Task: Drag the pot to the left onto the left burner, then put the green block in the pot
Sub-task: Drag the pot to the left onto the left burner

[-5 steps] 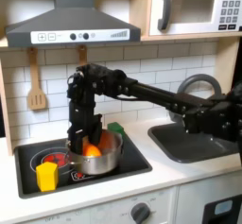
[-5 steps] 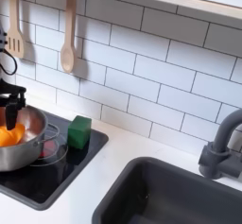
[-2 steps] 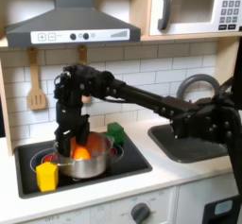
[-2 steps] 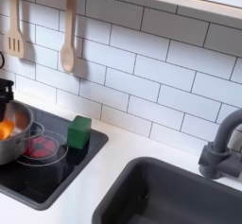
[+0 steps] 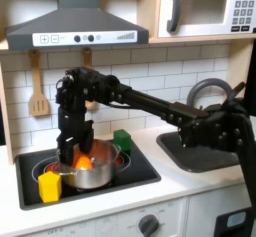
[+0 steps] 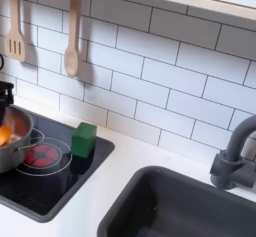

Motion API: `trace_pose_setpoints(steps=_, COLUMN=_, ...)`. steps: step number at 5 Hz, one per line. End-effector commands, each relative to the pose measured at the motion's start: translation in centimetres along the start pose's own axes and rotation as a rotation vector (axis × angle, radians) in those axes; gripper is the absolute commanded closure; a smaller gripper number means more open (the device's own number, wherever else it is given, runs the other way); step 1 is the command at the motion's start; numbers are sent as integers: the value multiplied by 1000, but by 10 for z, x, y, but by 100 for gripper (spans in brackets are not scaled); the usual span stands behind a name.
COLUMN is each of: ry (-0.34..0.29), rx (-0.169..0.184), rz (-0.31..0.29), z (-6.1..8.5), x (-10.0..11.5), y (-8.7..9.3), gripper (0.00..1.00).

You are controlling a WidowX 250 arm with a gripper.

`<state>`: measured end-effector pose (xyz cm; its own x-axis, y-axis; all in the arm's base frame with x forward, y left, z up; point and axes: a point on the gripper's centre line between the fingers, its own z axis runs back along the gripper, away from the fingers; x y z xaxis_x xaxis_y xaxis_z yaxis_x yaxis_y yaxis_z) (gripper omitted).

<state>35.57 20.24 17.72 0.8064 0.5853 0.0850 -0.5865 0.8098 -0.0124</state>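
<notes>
Fingers [image 5: 68,151]: mine, reaching down at the pot's rim; they are wide open, not clenching.
Pot [image 5: 92,169]: sitting on the cooktop [image 5: 140,168], holding an orange piece [image 5: 86,162].
Green block [image 6: 83,139]: resting beside the pot.

White tiled wall [image 6: 160,71] — range hood [image 5: 75,26], microwave [image 5: 210,8], sink [image 6: 190,206].

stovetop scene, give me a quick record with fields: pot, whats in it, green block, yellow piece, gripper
pot: pot sits on the black cooktop, toward the first exterior view's left
contents: an orange round piece inside the pot
green block: green block on the cooktop, outside the pot, to the second exterior view's right of it
yellow piece: yellow hexagonal block in front of the pot
gripper: gripper down at the pot's rim; jaws wide open
</notes>
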Motion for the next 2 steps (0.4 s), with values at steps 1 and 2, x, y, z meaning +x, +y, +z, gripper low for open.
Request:
trace_pose_setpoints(steps=1, ry=-4, rx=1, rz=12, z=-2, x=4, y=1, gripper=0)
trace_pose_setpoints(steps=2, ry=-10, rx=1, rz=18, z=1, x=3, y=3, gripper=0)
